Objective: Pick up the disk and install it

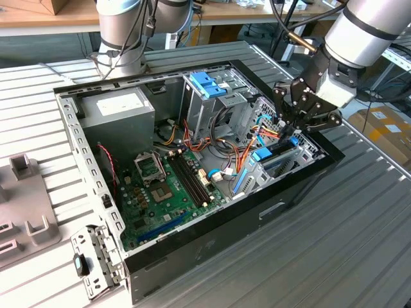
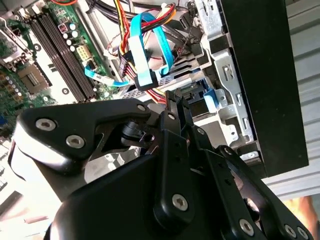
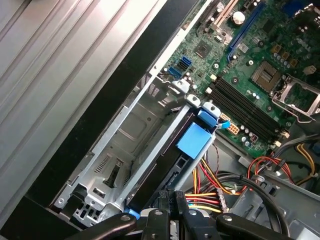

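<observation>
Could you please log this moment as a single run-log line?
gripper: jaws closed at the disk's end | disk: standing on edge in the grey drive bay | blue tab: up | computer case: open

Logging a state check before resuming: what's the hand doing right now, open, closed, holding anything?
Hand: closed on the end of the flat dark hard drive in its bright blue plastic carrier, which stands on edge in the grey metal drive bay.

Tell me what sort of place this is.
Probably a robotics lab or test workshop. An opened computer case lies on a ribbed metal table, wooden workbenches stand behind it, and a robot arm reaches its claw into the case by the disk.
</observation>
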{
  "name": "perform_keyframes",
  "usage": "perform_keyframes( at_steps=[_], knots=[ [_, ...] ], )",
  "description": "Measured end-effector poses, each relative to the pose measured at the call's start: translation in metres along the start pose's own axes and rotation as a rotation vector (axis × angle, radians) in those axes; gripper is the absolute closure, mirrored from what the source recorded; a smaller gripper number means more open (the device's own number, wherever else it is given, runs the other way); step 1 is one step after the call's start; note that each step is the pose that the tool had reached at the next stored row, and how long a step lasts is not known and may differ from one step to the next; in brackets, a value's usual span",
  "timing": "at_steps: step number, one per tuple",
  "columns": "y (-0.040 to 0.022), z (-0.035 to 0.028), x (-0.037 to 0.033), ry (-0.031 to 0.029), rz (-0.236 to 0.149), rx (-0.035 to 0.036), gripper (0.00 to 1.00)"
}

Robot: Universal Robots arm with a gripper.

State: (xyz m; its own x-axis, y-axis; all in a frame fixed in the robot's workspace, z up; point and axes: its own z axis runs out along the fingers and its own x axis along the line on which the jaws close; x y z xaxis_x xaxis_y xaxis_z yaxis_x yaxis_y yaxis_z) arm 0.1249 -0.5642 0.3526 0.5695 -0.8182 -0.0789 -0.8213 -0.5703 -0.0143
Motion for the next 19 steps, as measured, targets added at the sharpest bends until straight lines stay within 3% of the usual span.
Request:
perform_keyframes(
  at_steps=[8, 10, 18, 19],
  knots=[
    [0.0001, 0.0, -0.0001, 0.0018, 0.121, 0.0095, 0.84],
    [0.0001, 0.0001, -0.0001, 0.0027, 0.181, 0.0143, 0.84],
    [0.0002, 0.0017, 0.0, 0.0048, 0.332, 0.0262, 0.84],
    [0.0002, 0.0022, 0.0001, 0.0053, 0.367, 0.029, 0.84]
  ],
)
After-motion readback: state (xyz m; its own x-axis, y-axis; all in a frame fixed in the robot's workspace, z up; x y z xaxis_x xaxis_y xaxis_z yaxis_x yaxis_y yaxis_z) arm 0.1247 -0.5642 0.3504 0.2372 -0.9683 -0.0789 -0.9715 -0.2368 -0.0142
